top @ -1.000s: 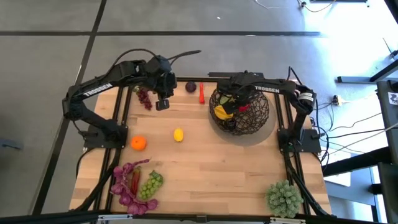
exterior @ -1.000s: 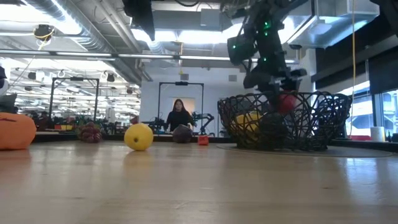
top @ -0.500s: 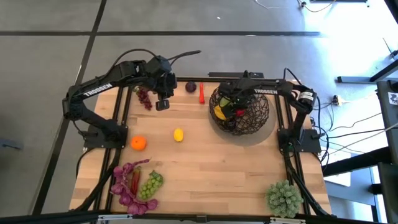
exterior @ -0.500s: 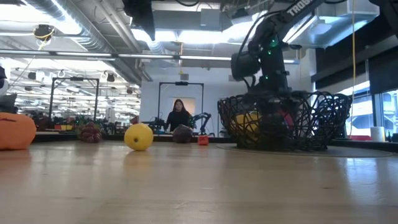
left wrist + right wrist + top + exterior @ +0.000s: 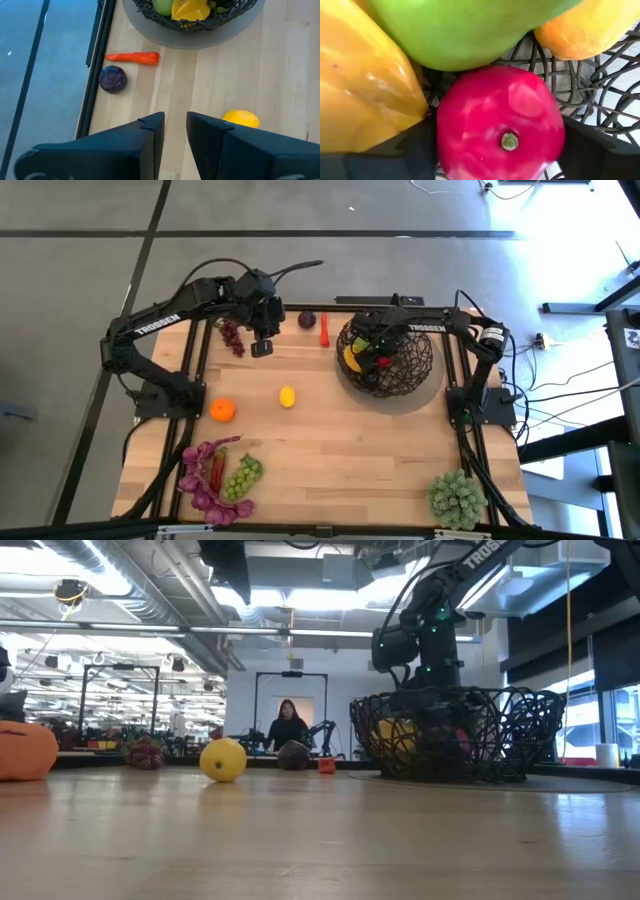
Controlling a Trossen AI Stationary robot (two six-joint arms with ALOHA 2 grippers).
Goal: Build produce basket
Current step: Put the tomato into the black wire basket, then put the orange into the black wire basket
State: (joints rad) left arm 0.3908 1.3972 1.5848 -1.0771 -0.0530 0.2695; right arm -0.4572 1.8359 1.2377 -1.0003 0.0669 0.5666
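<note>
The dark wire basket (image 5: 412,372) stands at the far right on a round grey mat. It holds a green apple (image 5: 470,25) and yellow fruits (image 5: 365,85). My right gripper (image 5: 377,358) reaches down into the basket and is letting go of a red apple (image 5: 500,135). My left gripper (image 5: 262,346) hangs over the table's far left, empty, with a narrow gap between its fingers (image 5: 175,130). A lemon (image 5: 287,396), an orange (image 5: 222,410), purple grapes (image 5: 232,337), a purple round fruit (image 5: 307,320) and a red chilli (image 5: 324,329) lie on the table. My right gripper opens its two fingers at the red apple's two opposite sides (image 5: 442,145). The fingers come from above, pointing down into the basket. The apple's stem end (image 5: 508,141) faces up toward the wrist. The apple sits low among the other fruits, against the green apple.
Green grapes (image 5: 243,476), a string of purple onions (image 5: 203,485) and a red chilli lie at the near left corner. A spiky pale green plant ball (image 5: 457,497) stands at the near right corner. A person (image 5: 288,727) shows far off in the room beyond the table.
My right gripper has gone down from above the basket's rim into the basket with the red apple, and a little toward the table's left. The apple now sits low among the fruits inside.
</note>
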